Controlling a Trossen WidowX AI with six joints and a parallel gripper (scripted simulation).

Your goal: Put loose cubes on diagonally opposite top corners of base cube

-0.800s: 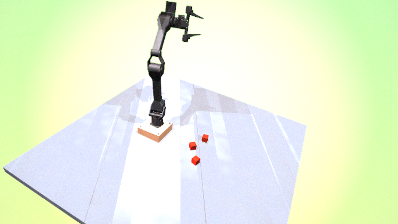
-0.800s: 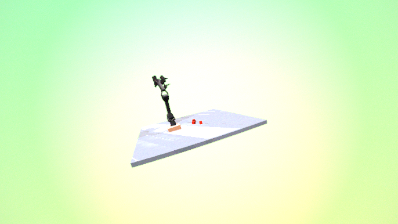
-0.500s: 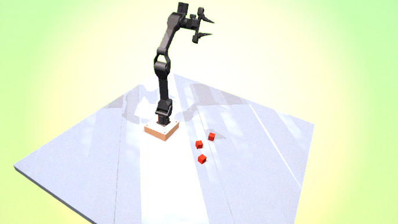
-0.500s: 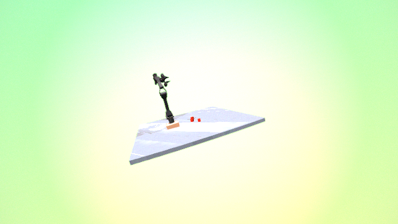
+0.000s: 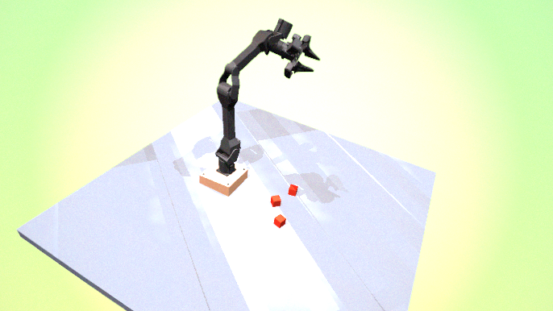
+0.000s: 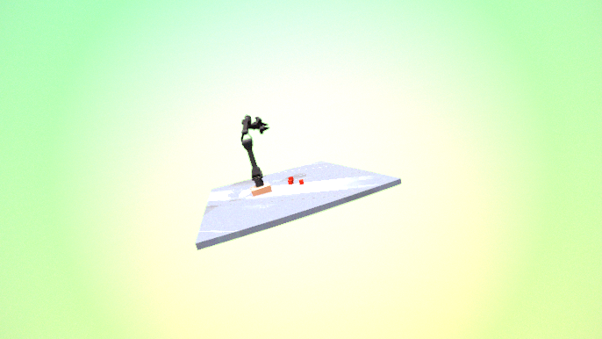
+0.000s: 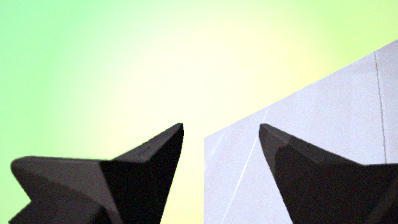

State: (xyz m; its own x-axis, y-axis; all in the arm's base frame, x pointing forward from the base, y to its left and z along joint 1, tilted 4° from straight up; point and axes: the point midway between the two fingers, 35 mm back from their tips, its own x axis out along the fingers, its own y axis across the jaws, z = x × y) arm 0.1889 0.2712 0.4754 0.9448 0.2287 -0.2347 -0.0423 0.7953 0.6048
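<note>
The gripper (image 5: pixel 316 65) (image 6: pixel 268 127) (image 7: pixel 220 128) stands partly open with nothing between its fingers, raised high above the tabletop (image 5: pixel 133 242) (image 6: pixel 307 199) (image 7: pixel 320 120) and well apart from the cubes. No container is found in view; all three red cubes rest directly on the tabletop. In the top view, one cube (image 5: pixel 293 190) sits nearest the tabletop's far edge, a second cube (image 5: pixel 276 201) lies between it and the arm's mount (image 5: pixel 214 184) (image 6: pixel 261 191), and a third cube (image 5: pixel 280 221) (image 6: pixel 301 182) is nearest the near edge. Open surface separates the three, and none is stacked; which is the fixed base cube cannot be told. In the top view, all three stand well in from the right corner and from the left corner, with room around the group. The wrist view shows the tabletop's edge running diagonally behind the fingertips, with no cube in sight.
</note>
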